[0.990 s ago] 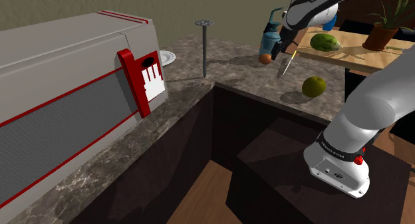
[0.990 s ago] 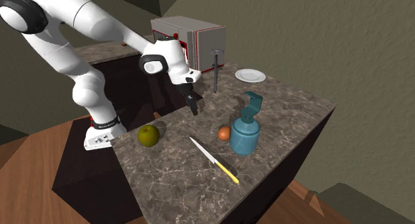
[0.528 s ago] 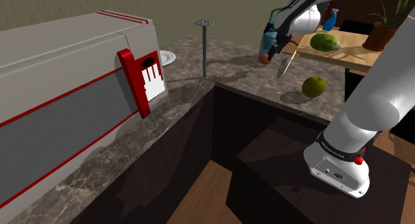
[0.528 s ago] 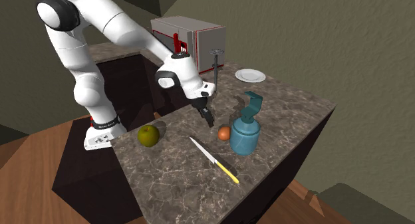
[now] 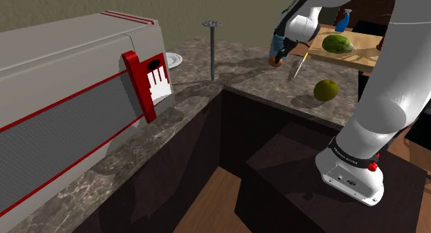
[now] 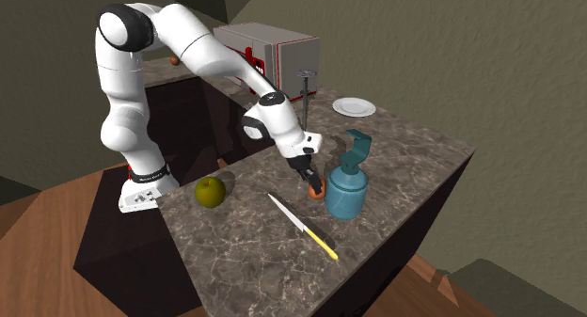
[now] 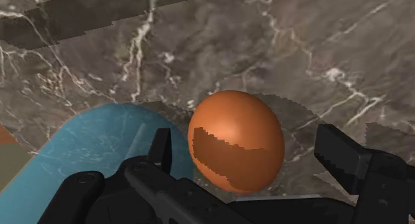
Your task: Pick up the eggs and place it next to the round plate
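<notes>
Egg (image 7: 236, 141) sits on the counter (image 7: 299, 43) beside the blue bottle (image 7: 86, 149), between my gripper's (image 7: 246, 155) spread fingers, not clamped. Grasp step: next I'd squeeze gently, lift, then carry toward the plate (image 6: 354, 106).

In the wrist view I lose the underside of the egg (image 7: 236, 139) behind the pincer (image 7: 246, 144), and the blue bottle (image 7: 93, 153) just beside the pincer runs off the edge. In the second exterior view the pincer covers part of the egg; I cannot tell whether a finger (image 7: 336, 149) touches it. Well away from the pincer, the plate (image 5: 175, 59) sits half behind the microwave.
</notes>
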Robot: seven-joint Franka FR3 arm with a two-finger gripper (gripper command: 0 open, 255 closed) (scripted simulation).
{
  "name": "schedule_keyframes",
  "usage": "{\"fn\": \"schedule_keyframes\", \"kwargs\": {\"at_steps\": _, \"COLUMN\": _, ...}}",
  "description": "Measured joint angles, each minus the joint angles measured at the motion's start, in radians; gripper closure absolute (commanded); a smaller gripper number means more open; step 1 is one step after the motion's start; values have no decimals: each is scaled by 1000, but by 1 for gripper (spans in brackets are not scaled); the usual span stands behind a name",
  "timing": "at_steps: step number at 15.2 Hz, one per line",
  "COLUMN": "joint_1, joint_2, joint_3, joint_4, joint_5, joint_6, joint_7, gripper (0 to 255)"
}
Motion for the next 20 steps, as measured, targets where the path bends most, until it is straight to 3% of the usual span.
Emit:
{"fn": "schedule_keyframes", "kwargs": {"at_steps": 5, "joint_1": -43, "joint_2": 70, "joint_3": 53, "joint_4": 33, "joint_5": 78, "joint_6": 30, "joint_7": -59, "gripper": 0}}
{"fn": "schedule_keyframes", "kwargs": {"at_steps": 11, "joint_1": -50, "joint_2": 82, "joint_3": 62, "joint_4": 41, "joint_5": 90, "joint_6": 34, "joint_7": -67, "gripper": 0}}
{"fn": "schedule_keyframes", "kwargs": {"at_steps": 12, "joint_1": -50, "joint_2": 82, "joint_3": 62, "joint_4": 41, "joint_5": 90, "joint_6": 34, "joint_7": -67, "gripper": 255}}
{"fn": "schedule_keyframes", "kwargs": {"at_steps": 20, "joint_1": -51, "joint_2": 82, "joint_3": 62, "joint_4": 42, "joint_5": 91, "joint_6": 34, "joint_7": -67, "gripper": 255}}
